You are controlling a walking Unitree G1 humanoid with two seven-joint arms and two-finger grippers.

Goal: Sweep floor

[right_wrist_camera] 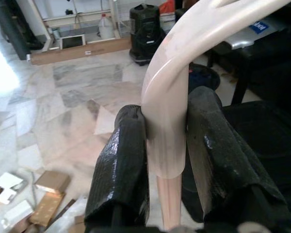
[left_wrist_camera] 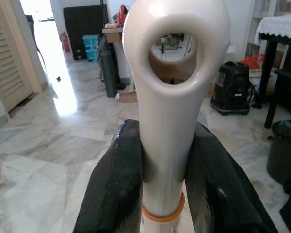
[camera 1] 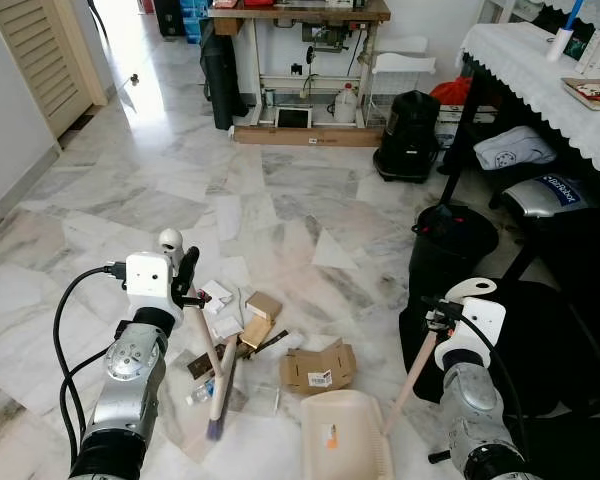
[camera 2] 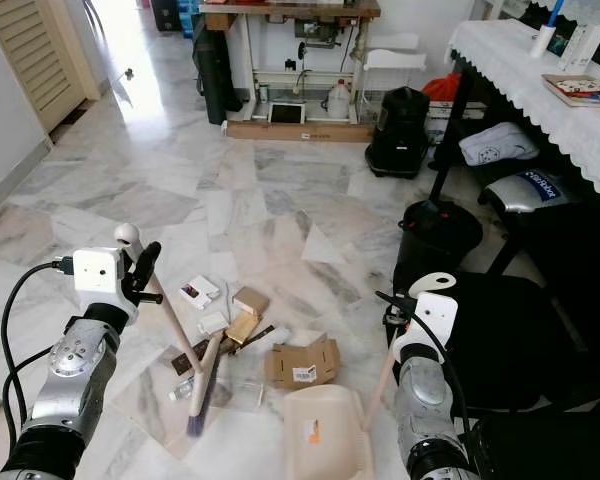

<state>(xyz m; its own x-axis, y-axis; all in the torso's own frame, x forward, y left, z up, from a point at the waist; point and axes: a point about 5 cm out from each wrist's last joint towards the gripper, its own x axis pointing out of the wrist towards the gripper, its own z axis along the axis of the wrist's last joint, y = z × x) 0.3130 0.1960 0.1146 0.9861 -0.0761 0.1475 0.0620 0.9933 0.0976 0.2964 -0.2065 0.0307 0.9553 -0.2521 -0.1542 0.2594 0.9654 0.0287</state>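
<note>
Nearest the head camera, the cream dustpan (camera 1: 342, 432) lies flat on the marble floor (camera 1: 280, 200) at the lower edge of the view, its mouth facing the litter. Its long handle (camera 1: 413, 375) slants up to the right gripper (right_wrist_camera: 167, 145), whose two black fingers (right_wrist_camera: 121, 165) are pressed against the handle's pale curved top, pinching it. The left gripper (left_wrist_camera: 162, 160) likewise pinches the cream top of the broom (camera 1: 208, 350), just below the hanging hole, with a finger on either side. The broom slants down from that grip, and its dark bristles touch the floor just left of the dustpan.

Beyond the dustpan sits the litter: a flattened cardboard box (camera 1: 318, 367) closest to the pan's mouth, then small brown boxes (camera 1: 261, 306) and white paper scraps (camera 1: 217, 297) farther out, beside the broom's shaft. A black bin (camera 1: 452, 245) stands well to the right, near a table with a white lace cloth (camera 1: 540, 70).
</note>
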